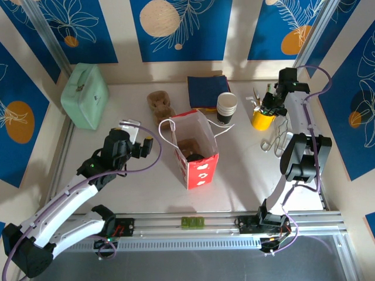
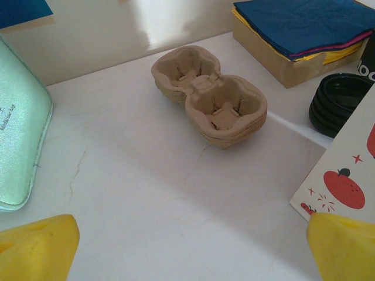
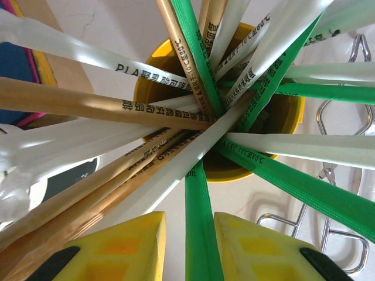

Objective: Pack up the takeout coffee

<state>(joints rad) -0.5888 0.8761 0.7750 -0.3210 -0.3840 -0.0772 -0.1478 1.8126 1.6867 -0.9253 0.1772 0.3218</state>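
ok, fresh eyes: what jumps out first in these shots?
The red-and-white paper bag standing open mid-table, then the mint case at the far left. At the far right, a yellow cup fans out green, white and brown sticks, one green stick between the yellow fingers of the right gripper.

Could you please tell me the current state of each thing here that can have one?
paper bag: upright, mouth open.
mint case: closed.
cup carriers: stacked, pockets empty.
black lids: stacked.
yellow cup: upright, full of sticks.
left gripper: open wide, empty.
right gripper: open narrowly, fingers flanking a green stick.
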